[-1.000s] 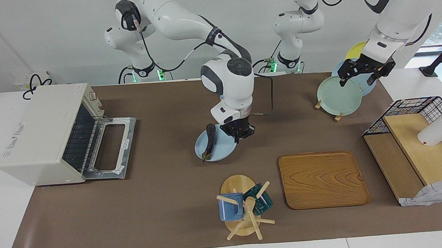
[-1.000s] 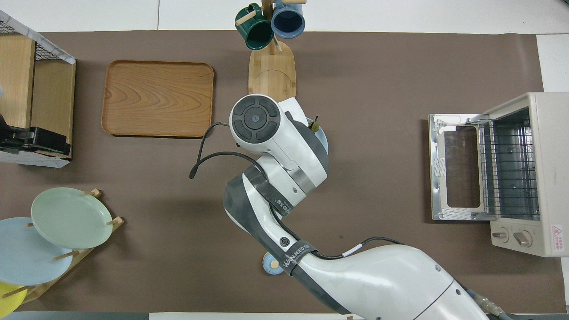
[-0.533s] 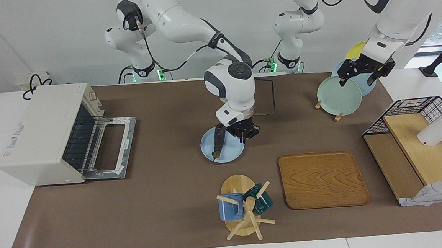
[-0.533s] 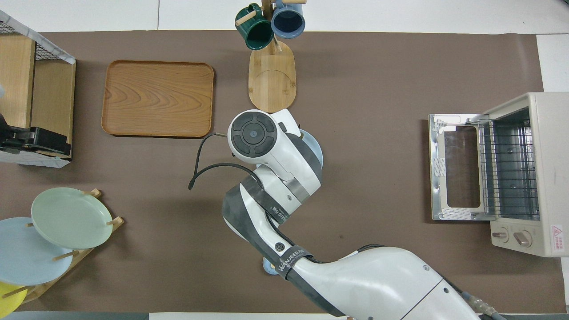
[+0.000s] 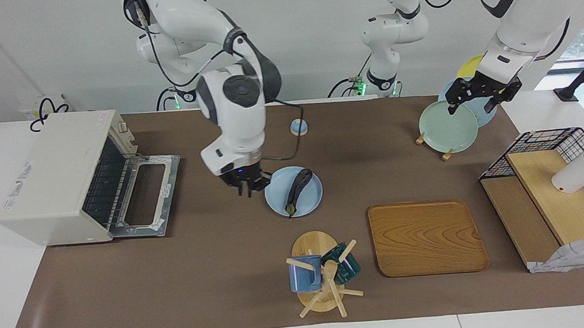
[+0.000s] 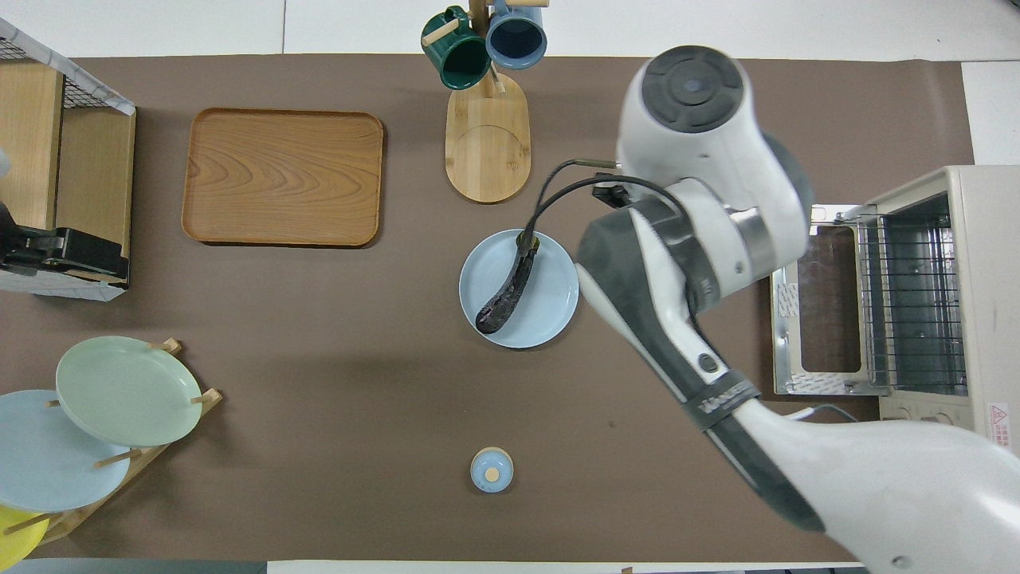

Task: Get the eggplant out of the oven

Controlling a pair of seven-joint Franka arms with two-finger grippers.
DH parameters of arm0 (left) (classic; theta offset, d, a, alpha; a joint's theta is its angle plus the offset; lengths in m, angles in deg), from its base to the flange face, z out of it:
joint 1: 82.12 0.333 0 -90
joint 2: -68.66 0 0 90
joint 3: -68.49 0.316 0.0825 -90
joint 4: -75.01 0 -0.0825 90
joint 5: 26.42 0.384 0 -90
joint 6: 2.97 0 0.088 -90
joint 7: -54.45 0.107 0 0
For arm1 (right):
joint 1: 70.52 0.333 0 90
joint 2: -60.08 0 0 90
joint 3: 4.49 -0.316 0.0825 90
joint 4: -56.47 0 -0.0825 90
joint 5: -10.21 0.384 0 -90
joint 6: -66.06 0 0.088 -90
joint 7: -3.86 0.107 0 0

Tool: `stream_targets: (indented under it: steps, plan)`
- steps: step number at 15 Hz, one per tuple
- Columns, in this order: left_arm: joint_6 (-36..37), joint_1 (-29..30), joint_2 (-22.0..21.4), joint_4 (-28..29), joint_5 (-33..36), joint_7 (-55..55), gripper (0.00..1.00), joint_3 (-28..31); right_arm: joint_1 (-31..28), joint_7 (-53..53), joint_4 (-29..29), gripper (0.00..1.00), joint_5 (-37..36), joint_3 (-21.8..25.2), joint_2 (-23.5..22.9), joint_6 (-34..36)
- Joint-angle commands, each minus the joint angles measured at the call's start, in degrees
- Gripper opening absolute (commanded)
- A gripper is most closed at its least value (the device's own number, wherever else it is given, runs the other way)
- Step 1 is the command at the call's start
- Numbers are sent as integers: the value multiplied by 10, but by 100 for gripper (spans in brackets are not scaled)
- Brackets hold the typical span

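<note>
The dark purple eggplant (image 5: 297, 184) lies on a light blue plate (image 5: 277, 193) at the middle of the table, outside the oven; it also shows in the overhead view (image 6: 510, 283). The off-white oven (image 5: 54, 168) stands at the right arm's end with its door (image 5: 147, 195) folded down and its wire rack bare (image 6: 916, 303). My right gripper (image 5: 248, 187) hangs slightly open and empty well above the mat, beside the plate on its oven side. My left gripper (image 5: 473, 103) waits open at the edge of the wire basket shelf.
A mug tree (image 5: 321, 273) with two mugs and a wooden tray (image 5: 426, 237) lie farther from the robots than the plate. A small blue disc (image 5: 298, 127) lies nearer to them. A plate rack (image 5: 447, 126) and wire basket shelf (image 5: 552, 188) stand at the left arm's end.
My right gripper set the plate with the eggplant down, let go of it and swung away toward the oven. The eggplant shifted on the plate. The left arm has not moved.
</note>
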Motion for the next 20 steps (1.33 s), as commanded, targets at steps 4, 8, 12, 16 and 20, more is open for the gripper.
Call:
stream_targets:
  steps: [4,8,12,16,20]
  plan:
    - [-17,-25,-7,5,10,0,100,-1,-117,-78,268,0,-35,-9,86,-157]
    - [-28,-83,0,10,-3,-27,100,-1,-134,-84,331,0,-57,-9,102,-174]
    - [-80,-139,25,20,-49,-74,100,-1,-140,-80,360,0,-57,-9,106,-211]
    - [-139,-187,79,31,-70,-93,100,-1,-150,-97,361,0,-126,-9,102,-209]
    - [-223,-244,117,58,-71,-110,100,-1,-151,-119,320,0,-172,-10,101,-162]
